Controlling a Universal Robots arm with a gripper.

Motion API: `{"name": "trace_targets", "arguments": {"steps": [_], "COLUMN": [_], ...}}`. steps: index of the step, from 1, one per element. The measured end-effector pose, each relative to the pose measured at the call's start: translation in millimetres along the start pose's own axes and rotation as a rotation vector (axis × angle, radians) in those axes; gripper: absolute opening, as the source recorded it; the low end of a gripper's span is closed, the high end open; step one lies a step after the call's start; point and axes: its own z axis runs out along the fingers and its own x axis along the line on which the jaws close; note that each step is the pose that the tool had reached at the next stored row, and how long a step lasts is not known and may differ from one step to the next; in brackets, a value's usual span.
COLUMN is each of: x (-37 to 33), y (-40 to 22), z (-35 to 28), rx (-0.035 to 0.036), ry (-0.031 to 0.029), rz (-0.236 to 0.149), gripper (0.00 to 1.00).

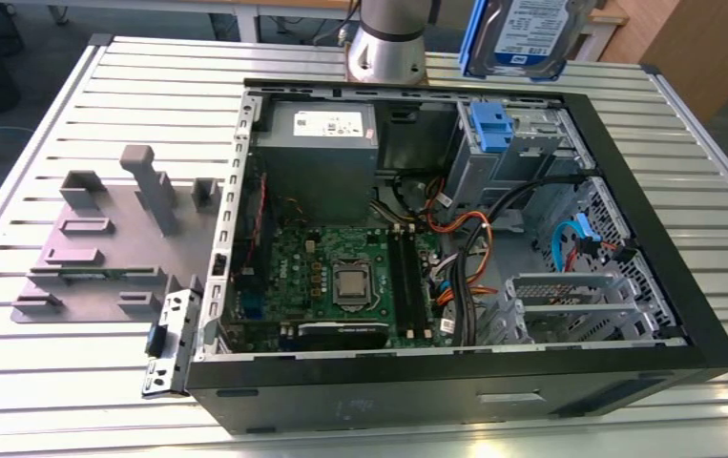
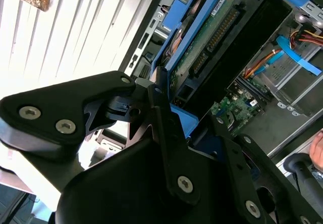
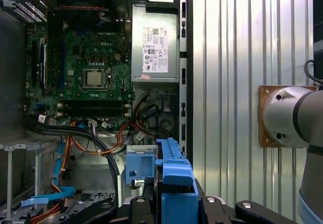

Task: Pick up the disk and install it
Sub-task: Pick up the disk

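The disk (image 1: pixel 526 33), a silver drive with a white-and-blue label and a blue side bracket, hangs upright above the far edge of the open computer case (image 1: pixel 618 191). In the second wrist view my gripper (image 2: pixel 184 115) is shut on the disk (image 2: pixel 202 47) by its blue bracket, with the green circuit-board underside showing. In the first wrist view the disk's blue bracket (image 3: pixel 174 171) sits between the black fingers (image 3: pixel 139 204). It is over the drive bay and its blue latch piece (image 3: pixel 137 167), close to the case wall. That bay (image 1: pixel 497 129) lies just below the disk.
Inside the case are a grey power-supply box (image 1: pixel 319 129), a green motherboard (image 1: pixel 338 277), orange and blue cables (image 1: pixel 568 239) and a metal cage (image 1: pixel 568 305). A grey fixture plate (image 1: pixel 109 239) lies at the exterior view's left. The arm's base (image 1: pixel 389 43) stands behind the case. A hand (image 2: pixel 318 153) shows at one edge.
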Motion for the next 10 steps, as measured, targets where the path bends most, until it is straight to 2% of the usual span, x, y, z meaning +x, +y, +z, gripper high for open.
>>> {"name": "trace_targets", "arguments": {"steps": [10], "x": [0.0], "y": [-3.3], "z": [-0.1], "rx": [0.0], "ry": [0.0], "rz": [0.0], "gripper": [0.37]}}
